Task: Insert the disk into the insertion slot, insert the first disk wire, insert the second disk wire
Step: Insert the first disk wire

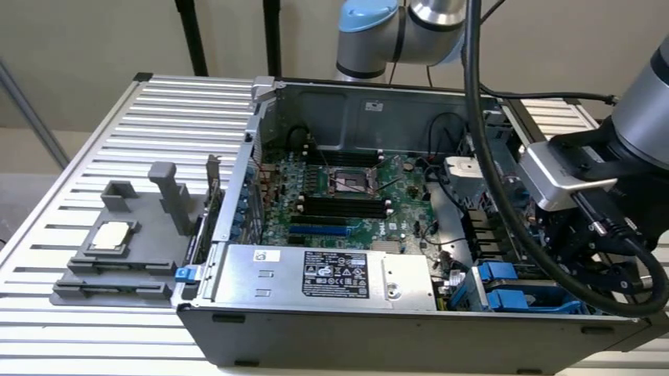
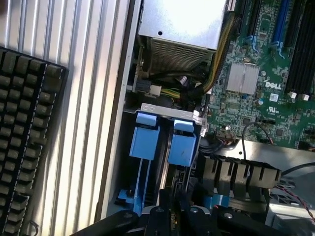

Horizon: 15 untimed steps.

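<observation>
**Gripper [image 2: 172, 211] low over the slot [image 2: 167, 109] in the case's [image 1: 397, 333] near right corner**

Nearest of all, a keyboard [image 2: 24, 137] lies on the slatted table [image 1: 105, 329], just outside the case's near wall. Just inside that wall, at the exterior view's right, is the slot, a grey metal bay with blue fittings. The gripper hangs low over it, with the arm [image 1: 638, 102] above at the right. The gripper is clenched, but whether it touches anything cannot be told.

The disk [image 2: 183, 147] sits in the slot directly ahead of the gripper. It is the farther of two blue pieces standing side by side. Only its bright blue plastic end shows. Its metal body is hidden down in the bay, so how deep it sits cannot be told. The nearer blue carrier [image 2: 145, 142] is about as wide, with two long rails, and stands just beside the case wall.

Room here is tight. The wall closes the near side and the labelled power supply [image 1: 324, 274] closes the exterior view's left. A black-and-yellow cable bundle [image 2: 216, 64] fills the gap between the power supply and the slot's rim. A black ribbed shroud [image 2: 241, 172] stands on the far side. The case is open on top, and that is the free way in.

Farther back lies the motherboard [image 1: 345, 196], with a silver heat sink [image 2: 242, 78] near the slot. Well apart, at the exterior view's left, a grey fixture [image 1: 125, 266] rests on the table and holds a square chip [image 1: 110, 235].
</observation>
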Tool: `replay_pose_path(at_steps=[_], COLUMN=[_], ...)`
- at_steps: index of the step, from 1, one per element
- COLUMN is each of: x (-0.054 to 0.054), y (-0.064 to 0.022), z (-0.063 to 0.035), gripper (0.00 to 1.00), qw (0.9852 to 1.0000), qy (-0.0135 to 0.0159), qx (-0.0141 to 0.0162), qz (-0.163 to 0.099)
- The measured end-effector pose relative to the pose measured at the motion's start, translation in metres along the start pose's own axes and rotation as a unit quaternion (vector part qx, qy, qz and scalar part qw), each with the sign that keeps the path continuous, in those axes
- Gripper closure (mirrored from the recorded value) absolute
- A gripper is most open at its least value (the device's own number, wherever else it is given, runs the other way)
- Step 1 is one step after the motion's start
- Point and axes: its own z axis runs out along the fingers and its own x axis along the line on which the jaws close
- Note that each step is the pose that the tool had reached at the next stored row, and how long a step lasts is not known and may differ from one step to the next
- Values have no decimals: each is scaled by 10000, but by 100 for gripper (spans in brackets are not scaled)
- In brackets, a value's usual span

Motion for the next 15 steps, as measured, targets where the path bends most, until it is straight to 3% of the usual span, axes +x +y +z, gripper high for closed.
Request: replay_pose_path(at_steps=[8, 15], x=[-21, -58], y=[34, 112], z=[16, 35], gripper=[83, 83], qw=[9996, 9990], qy=[23, 51], qx=[239, 350], qz=[162, 258])
